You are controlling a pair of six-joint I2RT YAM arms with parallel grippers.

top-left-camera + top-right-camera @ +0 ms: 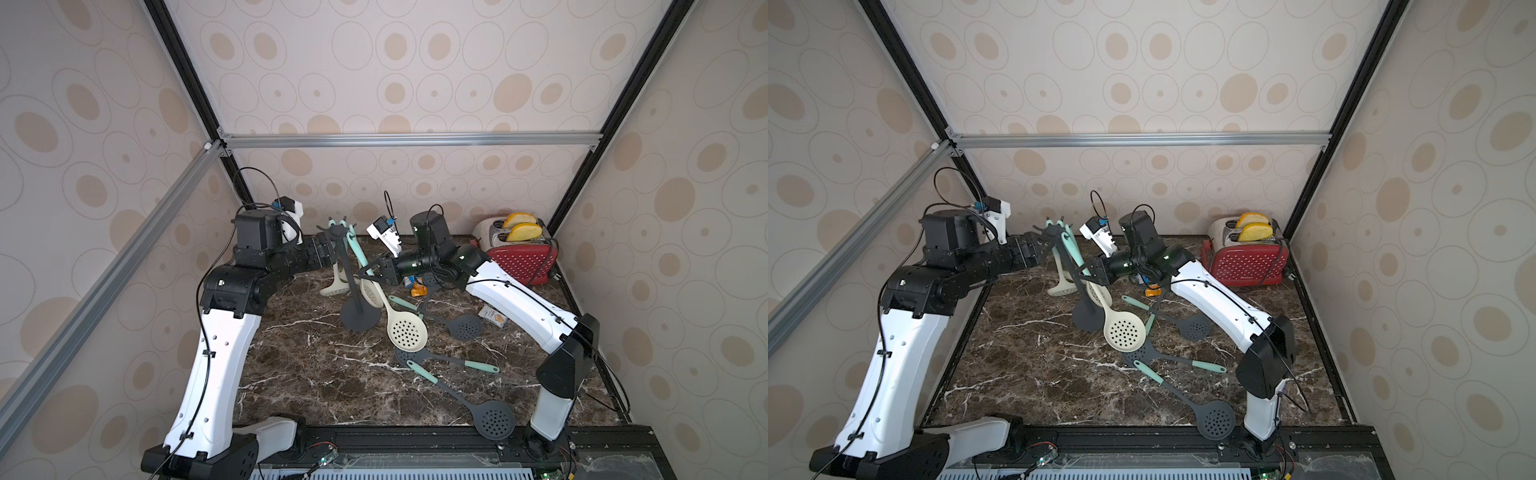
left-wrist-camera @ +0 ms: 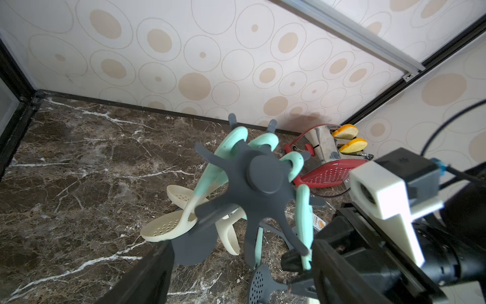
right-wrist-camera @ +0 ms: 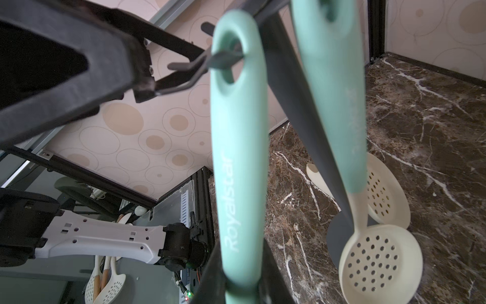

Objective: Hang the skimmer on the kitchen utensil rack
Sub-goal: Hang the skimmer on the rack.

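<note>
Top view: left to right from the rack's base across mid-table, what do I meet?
Base of the kitchen utensil rack → cream skimmer → dark grey skimmer → small carton.

Both arms reach inward, forearms roughly level.
Left gripper [image 1: 328, 248] jaws spread wide; right gripper [image 1: 368, 270] pinches the skimmer [image 1: 356, 250] handle.

This is a robotics lab cell dressed as a kitchen. Silver aluminium frame rails [image 1: 407, 139] hold panels of cream wallpaper with beige ovals [image 1: 415, 62] round a brown marble-look tabletop [image 1: 311, 374]. Two white-and-black robot arms [image 1: 216, 353] stand mounted at its front edge, and a red-and-chrome toaster holding yellow bread slices [image 1: 519, 257] sits well behind the jaws of the right gripper [image 1: 368, 272].
</note>
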